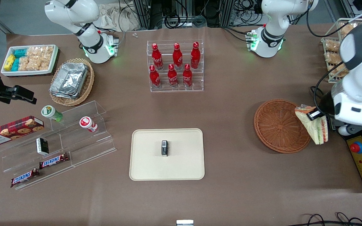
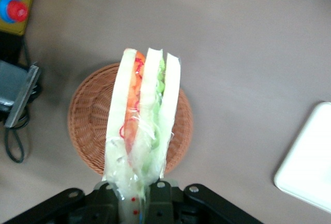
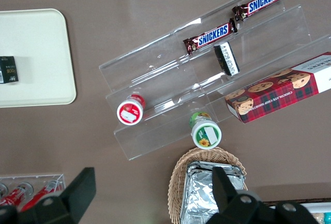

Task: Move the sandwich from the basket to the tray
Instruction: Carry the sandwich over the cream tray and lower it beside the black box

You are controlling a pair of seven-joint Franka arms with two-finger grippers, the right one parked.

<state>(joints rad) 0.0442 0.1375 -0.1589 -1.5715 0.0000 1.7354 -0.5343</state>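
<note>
The sandwich [image 1: 316, 125], a wrapped wedge with pale bread and green and orange-red filling, hangs in the air over the rim of the reddish-brown wicker basket [image 1: 278, 125], at the working arm's end of the table. My left gripper [image 1: 315, 115] is shut on the sandwich's wrapped end. In the left wrist view the sandwich [image 2: 142, 125] points away from the gripper [image 2: 135, 199], with the empty basket [image 2: 88, 120] beneath it. The cream tray [image 1: 146, 157] lies at the table's middle with a small dark object [image 1: 164, 148] on it; its corner [image 2: 305, 167] shows in the wrist view.
A clear rack of red bottles [image 1: 176, 66] stands farther from the front camera than the tray. A yellow control box with a red button [image 1: 357, 148] sits beside the basket. A wire rack with baked goods [image 1: 335, 56] stands near the working arm. Stepped acrylic shelves [image 1: 58, 141] lie toward the parked arm's end.
</note>
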